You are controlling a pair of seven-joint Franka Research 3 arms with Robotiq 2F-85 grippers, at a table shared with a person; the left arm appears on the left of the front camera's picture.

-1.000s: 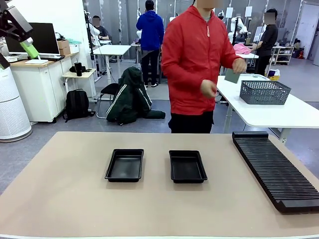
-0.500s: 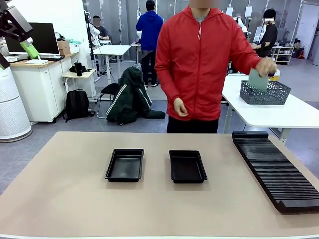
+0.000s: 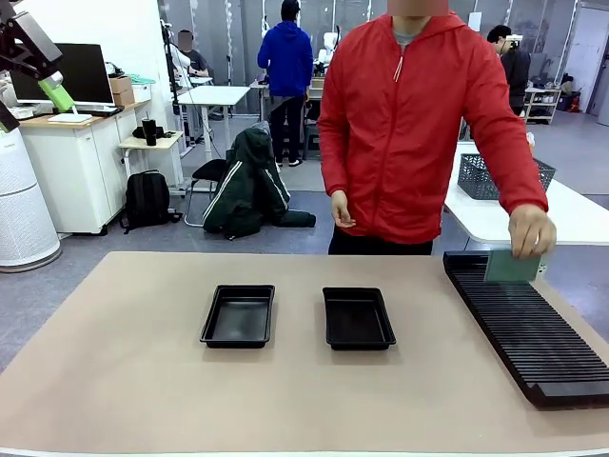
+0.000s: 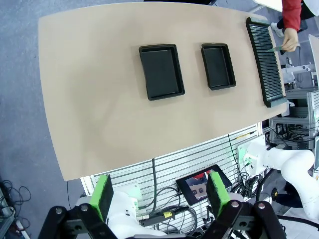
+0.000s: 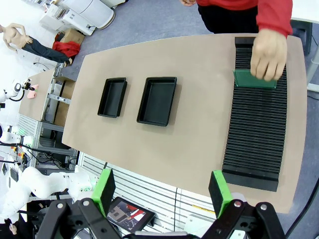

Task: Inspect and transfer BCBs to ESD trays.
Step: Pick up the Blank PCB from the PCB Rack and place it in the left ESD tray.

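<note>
Because the board (image 3: 511, 268) looks thin, stiff and light, it probably wants holding by its bare edges (its faces likely scratch, I judge), much as the person's hand (image 3: 531, 231) pinches its top edge, standing it upright over the far end of the ribbed black rack (image 3: 528, 328). The left tray (image 3: 238, 315) and right tray (image 3: 358, 318), smooth black plastic, lie empty on the table (image 3: 114, 362). The left gripper (image 4: 160, 194) and right gripper (image 5: 162, 191) hang high, fingers spread wide, holding nothing

The person (image 3: 423, 143) wears a red zip-up jacket (image 3: 400, 181) with long sleeves, a grey collar showing beneath, and dark trousers (image 3: 381, 245). The left pincer (image 4: 161, 194) and the right pincer (image 5: 161, 193) are black, with bolted knuckles and bright green pads (image 4: 103, 196).
</note>
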